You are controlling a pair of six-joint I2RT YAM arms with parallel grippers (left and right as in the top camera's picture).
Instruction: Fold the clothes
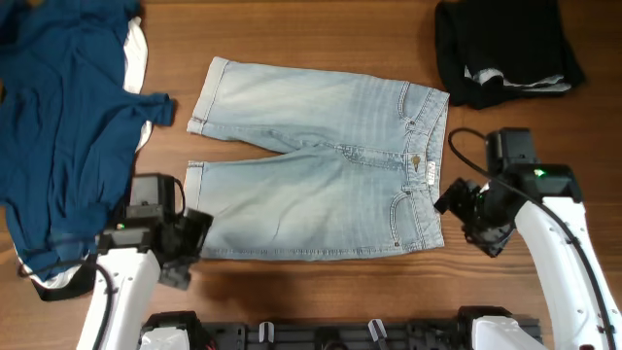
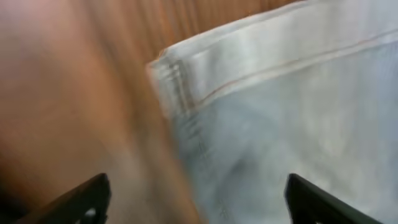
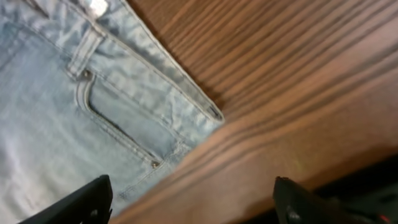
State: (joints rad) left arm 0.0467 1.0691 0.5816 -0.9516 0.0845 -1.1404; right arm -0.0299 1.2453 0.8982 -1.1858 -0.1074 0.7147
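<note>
Shorts (image 1: 321, 160) of pale denim lie flat and unfolded in the middle of the table (image 1: 321, 292), waistband toward my right, the two cuffed legs toward my left. My left hand (image 1: 188, 245) stands wide open at the near leg's cuff corner and grips nothing. My right hand (image 1: 465, 209) is spread wide too and is empty, poised just off the near corner of the waistband with bare wood under it. The risk I see is a shallow pinch. Denim is thick at the cuff and the waistband seam, and if I close on the top layer only, the cloth may peel apart or slide out as I lift. If my two hands rise unevenly, the fold will likely come out skewed and the far leg may drag and bunch. My left wrist view is blurred, so I cannot judge how squarely I sit over the cuff. The table is dark brown wood with a strong grain, probably slick under cloth. A blue shirt (image 1: 58, 126) is heaped at my left near the cuffs, and a black garment (image 1: 505, 44) lies at the far right, apart from the shorts. Nothing of the room beyond the table shows.
</note>
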